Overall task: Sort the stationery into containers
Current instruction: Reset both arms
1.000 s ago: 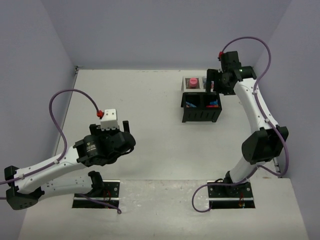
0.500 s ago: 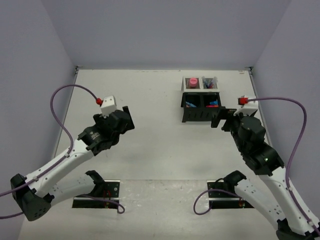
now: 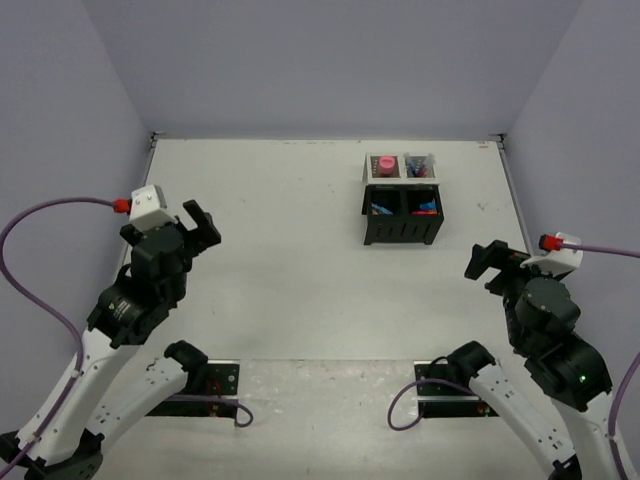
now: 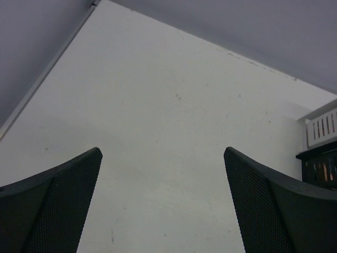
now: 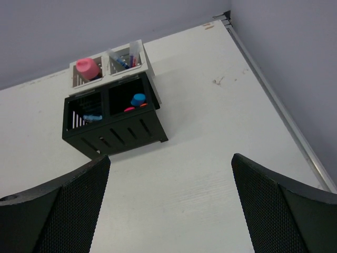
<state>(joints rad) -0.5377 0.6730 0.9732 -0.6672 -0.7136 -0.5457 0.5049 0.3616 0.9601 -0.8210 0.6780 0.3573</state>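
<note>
My left claw (image 3: 197, 228) and right claw (image 3: 487, 265) gape empty, well apart from the organizer (image 3: 401, 205). The stationery (image 3: 385, 163) sits inside it and none shows outside, so sorting appears complete.

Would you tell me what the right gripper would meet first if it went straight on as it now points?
Most likely the back wall; the right gripper, open and empty, aims nearly level.
</note>
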